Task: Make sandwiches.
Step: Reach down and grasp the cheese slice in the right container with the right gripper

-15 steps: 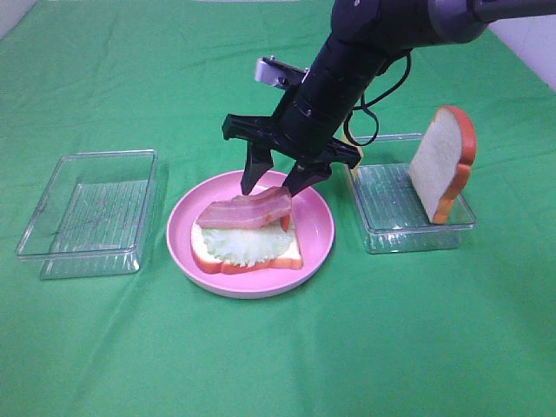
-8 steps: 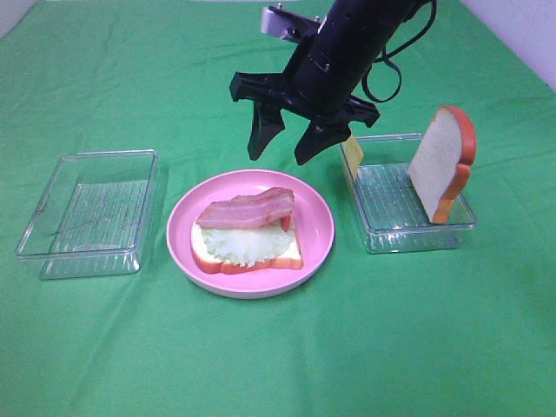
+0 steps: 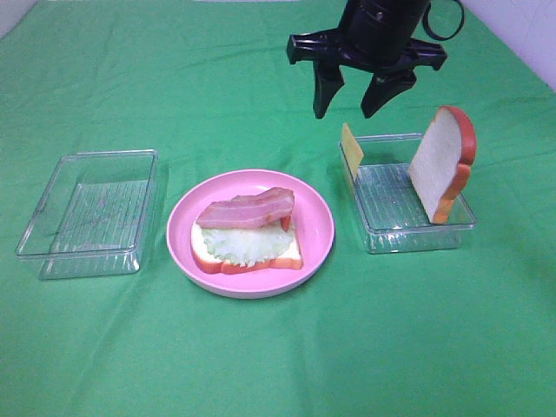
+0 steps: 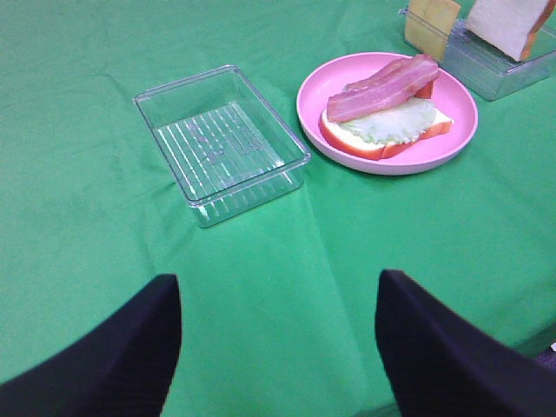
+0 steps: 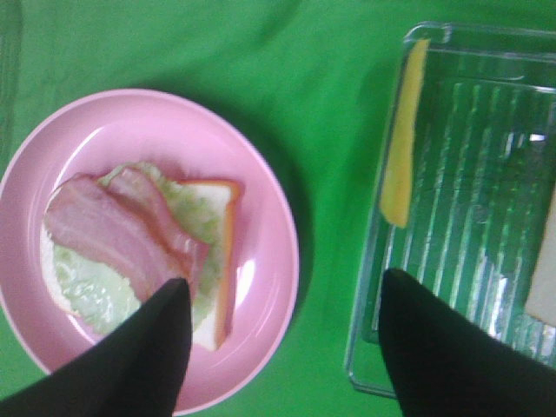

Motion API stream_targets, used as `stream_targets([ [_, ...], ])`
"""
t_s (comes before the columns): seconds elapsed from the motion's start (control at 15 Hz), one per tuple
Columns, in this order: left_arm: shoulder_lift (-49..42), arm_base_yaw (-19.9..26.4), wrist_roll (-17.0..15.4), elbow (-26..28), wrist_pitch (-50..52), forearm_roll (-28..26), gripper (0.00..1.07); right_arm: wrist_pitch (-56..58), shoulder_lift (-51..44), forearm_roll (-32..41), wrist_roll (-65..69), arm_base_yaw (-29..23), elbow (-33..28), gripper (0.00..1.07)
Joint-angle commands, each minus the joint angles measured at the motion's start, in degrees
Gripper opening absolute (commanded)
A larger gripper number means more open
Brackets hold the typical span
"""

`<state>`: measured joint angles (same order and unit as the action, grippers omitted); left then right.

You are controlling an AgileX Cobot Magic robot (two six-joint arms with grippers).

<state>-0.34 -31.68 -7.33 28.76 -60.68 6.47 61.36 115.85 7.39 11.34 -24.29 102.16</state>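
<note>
A half-built sandwich (image 3: 248, 233) lies on the round pink plate (image 3: 317, 228): a bread slice, pale lettuce and a pink-red meat strip (image 3: 248, 208) on top. It also shows in the left wrist view (image 4: 386, 111) and the right wrist view (image 5: 139, 248). A second bread slice (image 3: 441, 162) leans upright in the right clear tray (image 3: 408, 234), and a yellow cheese square (image 3: 351, 148) stands at that tray's left end. My right gripper (image 3: 352, 97) is open and empty, high above the gap between plate and tray. My left gripper (image 4: 278, 339) is open and empty, near the table's front.
An empty clear tray (image 3: 87, 213) stands left of the plate, also in the left wrist view (image 4: 221, 139). Everything rests on a green cloth (image 3: 278, 347).
My right gripper has let go of the meat strip on the sandwich, risen, and moved right and back toward the right tray. The meat stays on the lettuce.
</note>
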Motion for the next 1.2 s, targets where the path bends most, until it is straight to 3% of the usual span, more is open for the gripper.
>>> stream_targets([
  [0.07, -0.46, -0.17, 0.17, -0.06, 0.46, -0.23, 0.62, 0.0, 0.52, 1.15, -3.04, 3.04, 0.34, 0.58],
  [0.87, -0.46, -0.17, 0.17, -0.06, 0.46, -0.23, 0.62, -7.68, 10.89, -0.17, -3.9, 3.72, 2.23, 0.57],
  [1.2, -0.46, -0.17, 0.17, -0.06, 0.46, -0.23, 0.62, -8.82, 11.29, -0.97, -3.95, 3.72, 2.23, 0.5],
])
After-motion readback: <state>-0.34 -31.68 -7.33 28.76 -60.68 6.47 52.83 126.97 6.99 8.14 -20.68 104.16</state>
